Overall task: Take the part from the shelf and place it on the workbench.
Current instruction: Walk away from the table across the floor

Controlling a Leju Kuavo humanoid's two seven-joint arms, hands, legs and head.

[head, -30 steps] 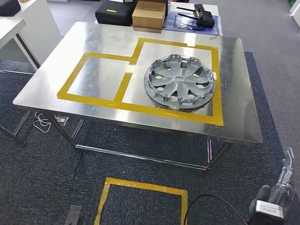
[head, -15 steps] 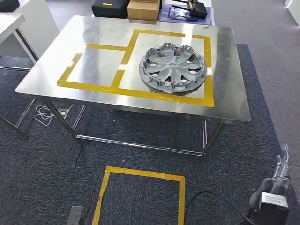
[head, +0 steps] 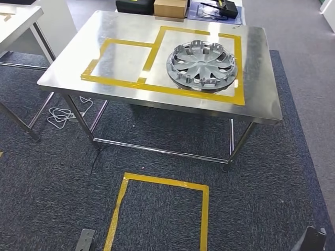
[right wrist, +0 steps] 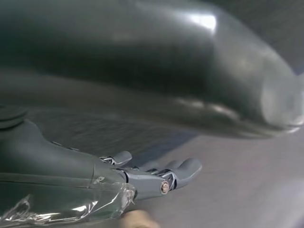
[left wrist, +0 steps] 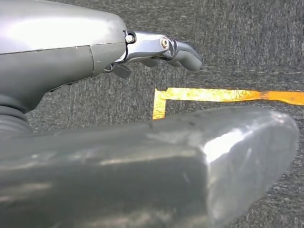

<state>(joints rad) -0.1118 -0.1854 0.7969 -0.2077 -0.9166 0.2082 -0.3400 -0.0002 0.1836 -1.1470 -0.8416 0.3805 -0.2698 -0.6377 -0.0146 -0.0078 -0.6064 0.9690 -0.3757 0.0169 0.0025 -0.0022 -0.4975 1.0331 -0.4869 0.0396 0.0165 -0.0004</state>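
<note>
Left hand [left wrist: 107,142]: fingers [left wrist: 179,47] extended and apart, nothing held; it hangs above dark carpet [left wrist: 251,28], over a corner of yellow floor tape [left wrist: 215,95]. Right hand [right wrist: 143,95]: fingers [right wrist: 179,173] likewise stretched out and spread, empty, with blurred floor behind.

Reference landmark: the steel workbench [head: 79,68]. On its top, a yellow tape outline [head: 158,88] marks two adjoining fields, the smaller on the left and the larger on the right. The part, a silver wheel cover [head: 202,64], lies flat inside the larger right-hand field, close to that field's right and front tape lines. Beyond the workbench's far edge stand a black case [head: 134,6] and a cardboard box [head: 170,8]. Under the workbench's left end lies a coiled white cable [head: 63,115]. On the carpet in front of the workbench is a yellow tape square [head: 158,209].
</note>
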